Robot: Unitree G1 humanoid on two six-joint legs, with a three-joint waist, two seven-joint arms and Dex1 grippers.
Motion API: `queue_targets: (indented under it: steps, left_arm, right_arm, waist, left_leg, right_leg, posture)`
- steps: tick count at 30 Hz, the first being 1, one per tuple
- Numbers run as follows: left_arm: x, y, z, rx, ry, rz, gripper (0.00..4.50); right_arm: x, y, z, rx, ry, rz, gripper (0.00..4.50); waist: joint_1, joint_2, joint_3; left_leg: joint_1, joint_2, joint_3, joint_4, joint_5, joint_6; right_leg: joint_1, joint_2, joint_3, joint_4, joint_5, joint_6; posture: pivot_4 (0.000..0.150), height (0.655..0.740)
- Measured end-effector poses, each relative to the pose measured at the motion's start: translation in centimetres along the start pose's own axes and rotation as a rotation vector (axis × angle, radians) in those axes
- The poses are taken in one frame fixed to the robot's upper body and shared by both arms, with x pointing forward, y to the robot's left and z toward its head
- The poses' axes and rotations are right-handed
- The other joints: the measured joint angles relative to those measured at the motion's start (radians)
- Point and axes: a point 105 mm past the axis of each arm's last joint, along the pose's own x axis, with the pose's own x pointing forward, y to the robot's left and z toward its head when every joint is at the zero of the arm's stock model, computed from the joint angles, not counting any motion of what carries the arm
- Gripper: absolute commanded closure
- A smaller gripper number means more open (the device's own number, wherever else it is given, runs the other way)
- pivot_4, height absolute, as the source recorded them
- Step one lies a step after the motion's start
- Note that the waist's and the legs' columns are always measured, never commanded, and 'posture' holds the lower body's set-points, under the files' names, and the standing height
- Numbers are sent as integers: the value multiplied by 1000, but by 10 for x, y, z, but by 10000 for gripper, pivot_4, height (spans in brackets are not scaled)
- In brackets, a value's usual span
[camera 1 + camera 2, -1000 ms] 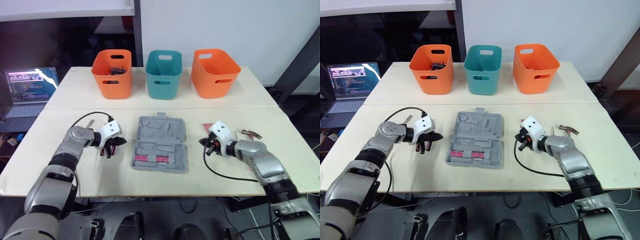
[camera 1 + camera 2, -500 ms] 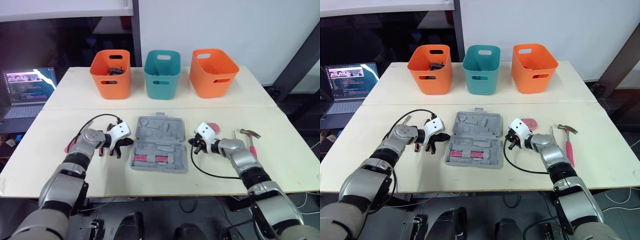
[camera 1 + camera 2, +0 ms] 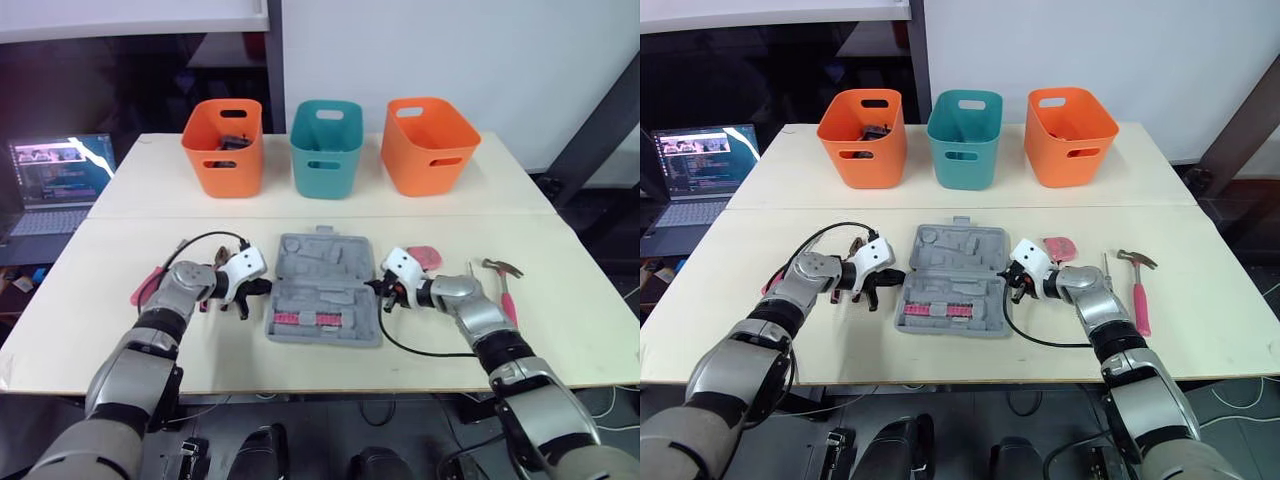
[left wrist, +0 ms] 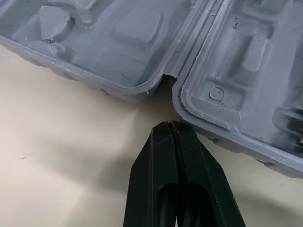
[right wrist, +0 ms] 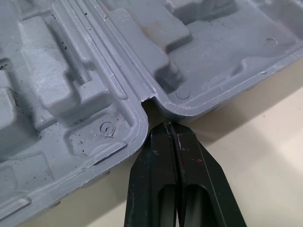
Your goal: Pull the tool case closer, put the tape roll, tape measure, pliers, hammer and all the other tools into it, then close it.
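The grey tool case (image 3: 322, 290) lies open and flat in the middle of the table, with a row of pink bits in its near half. My left gripper (image 3: 262, 290) is shut, its tip at the case's left side by the hinge notch (image 4: 165, 80). My right gripper (image 3: 378, 290) is shut too, its tip against the right side at the hinge notch (image 5: 147, 100). A pink-handled hammer (image 3: 505, 290) lies right of the case, beside a thin screwdriver (image 3: 1105, 265). A pink object (image 3: 424, 257) sits behind my right gripper. A pink-handled tool (image 3: 148, 287) lies to the left.
Three bins stand at the back: an orange bin (image 3: 223, 147) with dark items inside, a teal bin (image 3: 326, 148) and another orange bin (image 3: 430, 145). An open laptop (image 3: 58, 180) sits off the table's left side. Cables trail from both wrists across the tabletop.
Both grippers have moved inward from the open table to the case's two sides. The case itself has shifted slightly to the right.
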Motion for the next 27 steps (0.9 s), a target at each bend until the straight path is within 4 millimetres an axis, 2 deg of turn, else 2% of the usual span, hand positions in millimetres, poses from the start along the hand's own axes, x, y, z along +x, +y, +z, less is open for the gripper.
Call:
queue_targets:
  steps: [5,13,18,27]
  left_arm:
    - [0,-2,0,2,-6,-14,45000]
    - [-4,15,5,12,5,89,45000]
    - [6,3,9,2,-27,24,45000]
    - [11,-11,10,1,-67,-24,45000]
  right_arm:
    - [-6,3,-1,-18,4,27,44475]
    - [-9,2,1,-29,3,28,44475]
    - [-9,3,1,-29,2,28,44475]
    - [-13,4,-1,-26,8,22,44475]
  waist:
    - [0,0,0]
    - [0,0,0]
    - [0,0,0]
    - [3,0,0]
  left_leg:
    - [0,0,0,0,0,0]
    - [0,0,0,0,0,0]
    - [0,0,0,0,0,0]
    - [0,0,0,0,0,0]
  right_leg:
    - [0,0,0,0,0,0]
    - [0,0,0,0,0,0]
    - [0,0,0,0,0,0]
    - [1,0,0,0,0,0]
  posture:
    - [1500,7400]
    - [1500,7400]
    - [1500,7400]
    - [1500,7400]
